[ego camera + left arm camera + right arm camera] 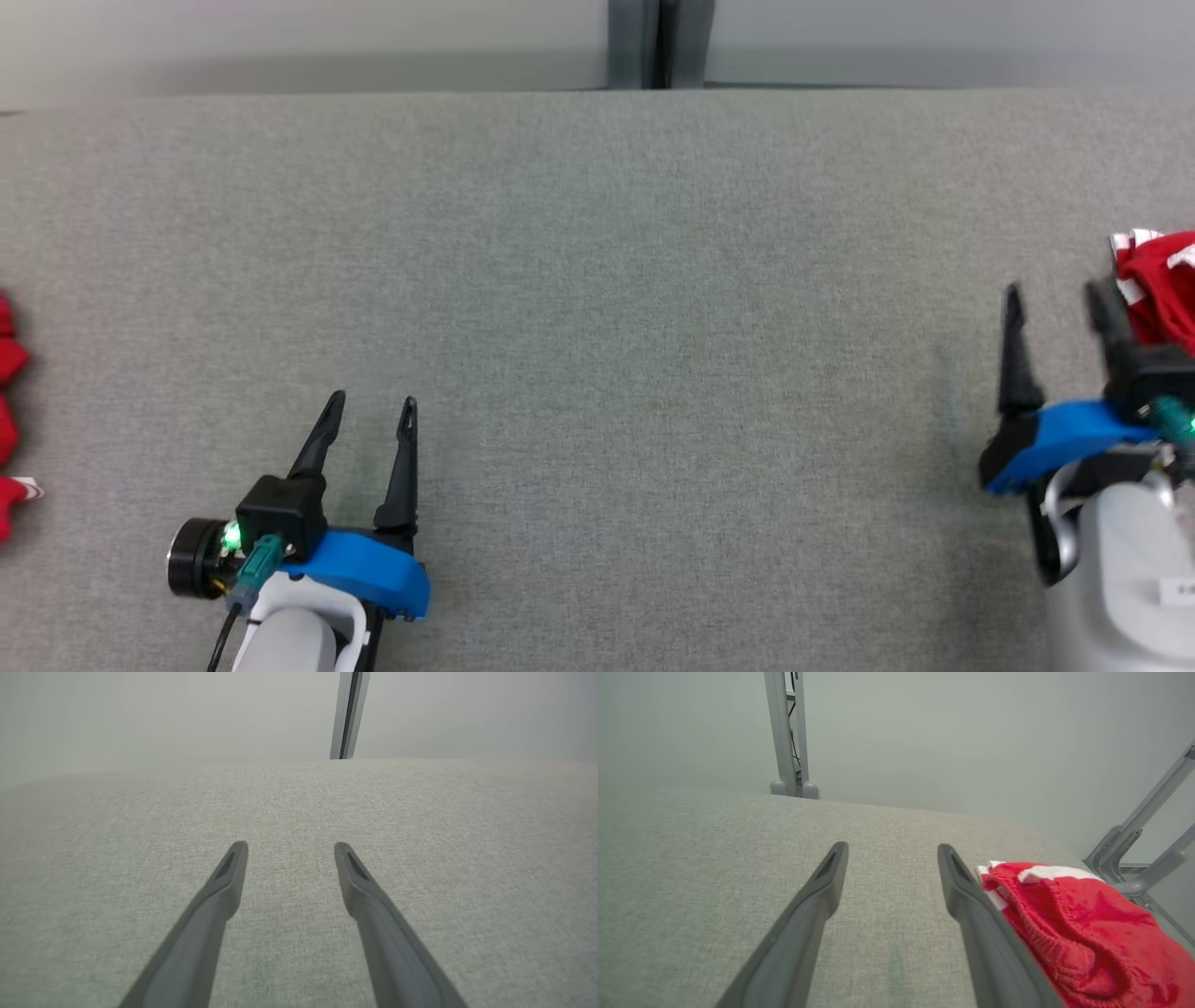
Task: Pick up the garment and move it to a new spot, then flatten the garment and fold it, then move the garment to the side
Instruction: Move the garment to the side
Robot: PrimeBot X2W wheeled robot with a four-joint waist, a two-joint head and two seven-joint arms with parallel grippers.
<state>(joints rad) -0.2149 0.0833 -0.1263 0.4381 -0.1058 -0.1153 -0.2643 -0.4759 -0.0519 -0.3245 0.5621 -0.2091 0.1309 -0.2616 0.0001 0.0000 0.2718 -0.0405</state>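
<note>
The garment (1162, 280) is red knit with white stripes, bunched at the right edge of the grey table (597, 327). In the right wrist view the garment (1083, 924) lies just right of my right finger. My right gripper (1055, 303) stands open beside it, nothing between its fingers, and is seen again as the right gripper (892, 851) over bare cloth. My left gripper (372, 406) is open at the lower left, far from the garment. The left wrist view has the left gripper (289, 847) open above the table surface.
Red pieces of fabric (9, 411) show at the table's far left edge. A grey post (658, 42) stands behind the far edge. Metal frame struts (1143, 830) rise past the table's right end. A pale wall lies behind.
</note>
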